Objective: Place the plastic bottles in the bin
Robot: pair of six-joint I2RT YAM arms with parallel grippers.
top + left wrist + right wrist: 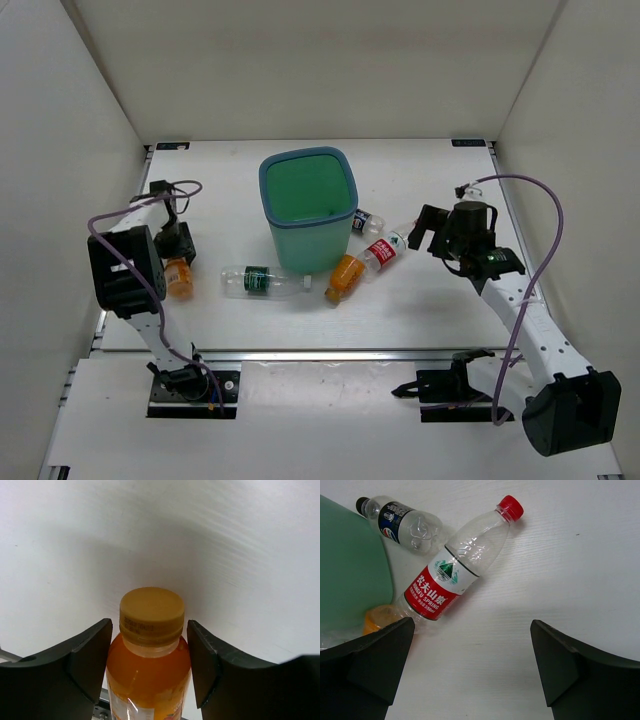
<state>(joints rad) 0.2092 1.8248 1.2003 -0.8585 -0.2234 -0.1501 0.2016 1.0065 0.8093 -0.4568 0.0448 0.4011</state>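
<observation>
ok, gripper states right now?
Left gripper: closed on an orange bottle.
Right gripper: open, holding nothing.

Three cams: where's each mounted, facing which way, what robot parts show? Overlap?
Top external: above and behind the bases, looking down on the table; left arm and right arm show, bin central.
Left wrist: on the left arm, looking along the left hand, shut on an orange bottle.
Right wrist: on the right arm, looking down past the open right hand at a red-label bottle and blue-label bottle.
Shared: top and right wrist both show the bin and those bottles.
</observation>
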